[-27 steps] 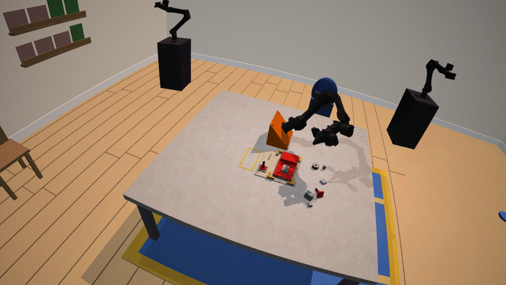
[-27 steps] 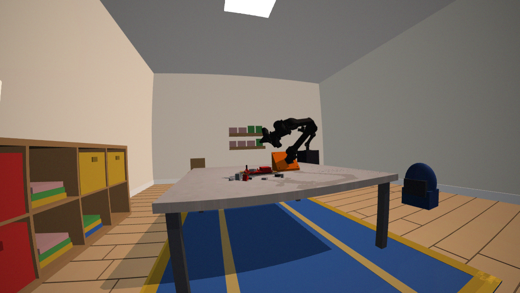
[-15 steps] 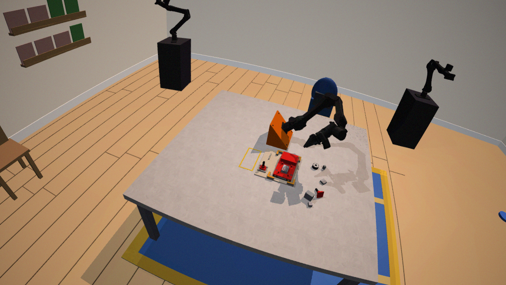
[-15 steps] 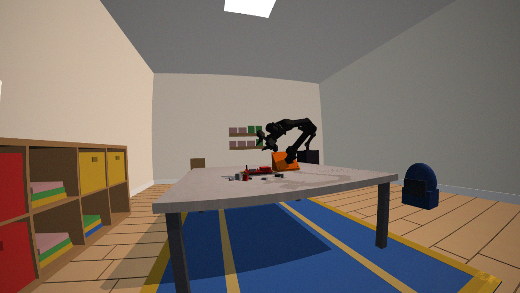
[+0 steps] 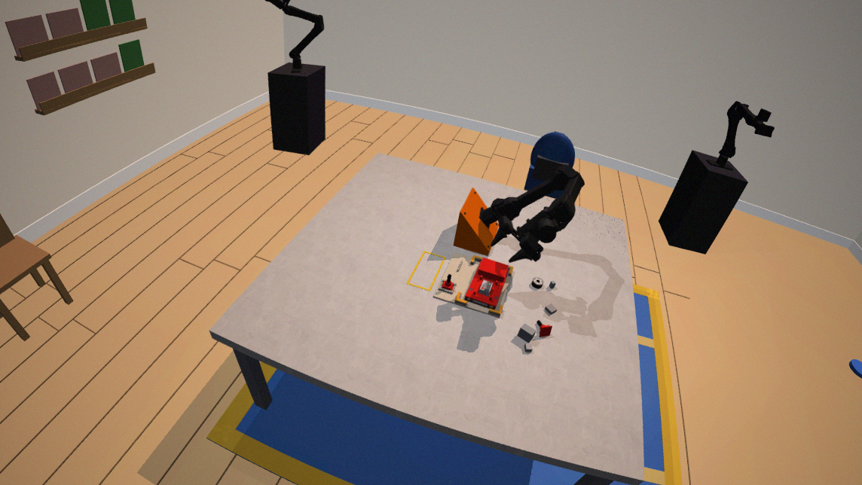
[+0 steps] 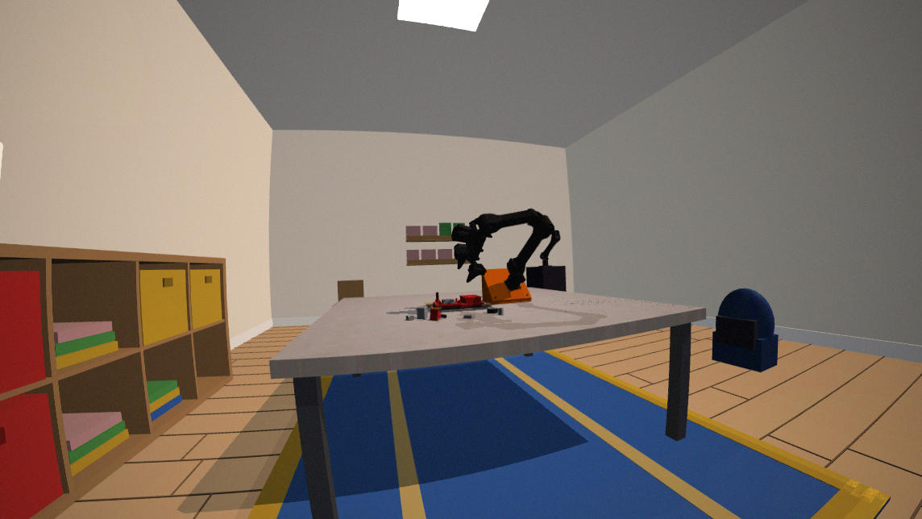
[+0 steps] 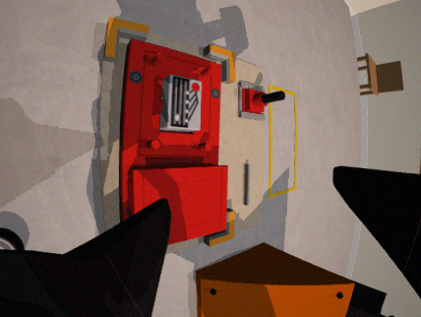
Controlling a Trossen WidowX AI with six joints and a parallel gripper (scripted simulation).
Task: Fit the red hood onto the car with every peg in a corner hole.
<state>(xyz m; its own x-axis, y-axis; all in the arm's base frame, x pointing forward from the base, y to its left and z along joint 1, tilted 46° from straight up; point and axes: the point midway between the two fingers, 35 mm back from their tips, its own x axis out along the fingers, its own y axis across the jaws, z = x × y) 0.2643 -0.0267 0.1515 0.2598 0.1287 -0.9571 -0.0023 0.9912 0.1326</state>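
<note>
The red chassis (image 5: 475,297) (image 7: 132,108) sits in the jig (image 7: 243,138), with the grey engine block (image 5: 486,286) (image 7: 181,105) on its deck. Short red pegs (image 7: 155,144) stand bare around the engine. A raised red block (image 5: 494,269) (image 7: 202,197) covers the end of the car nearer the orange wedge. I cannot pick out the hood for certain. A small red piece (image 5: 545,330) (image 6: 435,314) lies among grey parts. My gripper (image 5: 502,251) (image 6: 464,273) (image 7: 253,191) is wide open and empty, above the table near the car's raised end.
An orange wedge (image 5: 467,232) (image 6: 498,284) (image 7: 236,300) stands beside the jig. A red part with a black stick (image 5: 447,286) (image 7: 252,99) stands beside the car. A yellow outline (image 7: 295,143) is marked beyond it. A dark wheel (image 5: 537,282) and several grey parts lie across the car.
</note>
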